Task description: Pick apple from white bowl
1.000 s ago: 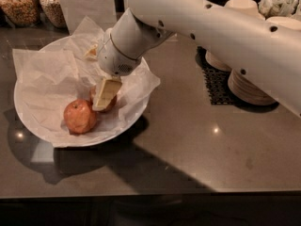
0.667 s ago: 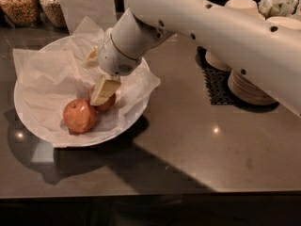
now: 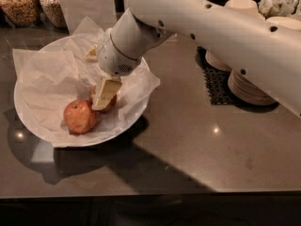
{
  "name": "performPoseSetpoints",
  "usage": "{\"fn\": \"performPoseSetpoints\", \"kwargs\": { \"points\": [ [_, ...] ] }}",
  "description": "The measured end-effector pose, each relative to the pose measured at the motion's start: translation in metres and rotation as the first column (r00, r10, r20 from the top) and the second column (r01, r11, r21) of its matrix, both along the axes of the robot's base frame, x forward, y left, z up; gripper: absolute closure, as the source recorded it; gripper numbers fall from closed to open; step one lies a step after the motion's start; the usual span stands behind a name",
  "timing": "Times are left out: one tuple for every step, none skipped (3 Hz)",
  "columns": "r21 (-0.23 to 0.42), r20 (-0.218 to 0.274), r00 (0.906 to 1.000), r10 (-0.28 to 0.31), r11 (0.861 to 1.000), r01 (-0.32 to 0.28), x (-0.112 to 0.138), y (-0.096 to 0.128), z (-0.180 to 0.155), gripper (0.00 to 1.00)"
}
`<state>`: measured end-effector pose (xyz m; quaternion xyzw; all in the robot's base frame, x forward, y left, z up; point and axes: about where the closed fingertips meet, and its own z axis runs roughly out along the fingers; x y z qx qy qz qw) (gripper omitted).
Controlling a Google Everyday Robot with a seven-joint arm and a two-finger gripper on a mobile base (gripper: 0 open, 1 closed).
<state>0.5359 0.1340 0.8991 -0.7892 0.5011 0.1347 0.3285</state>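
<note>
Small deep-red round apple [image 3: 113,103] sits on crumpled white paper [image 3: 47,79] inside the wide, shallow, glossy white round bowl [image 3: 22,114], just off centre twd 4 o'clock. Mostly hidden: cream gripper [image 3: 104,101] is right over it, reaching in from 12 o'clock; only red edges show. Bowl upright, approx. 9 o'clock in view.

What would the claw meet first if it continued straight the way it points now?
Probably the darker red apple, right below the claw inside the white bowl; they may already touch, depth is unclear. The paler apple lies to the side of that line.
</note>
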Motion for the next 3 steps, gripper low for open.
{"fn": "performPoseSetpoints", "kwargs": {
  "points": [
    [-0.003,-0.004,0.9999,-0.011,1.0,0.011,-0.002,-0.002,0.0,0.17],
    [0.0,-0.019,0.9989,-0.043,0.999,0.043,-0.006,-0.011,-0.005,0.18],
    [-0.001,-0.037,0.997,-0.067,0.998,0.067,-0.005,-0.02,-0.011,0.18]
  ]
}}
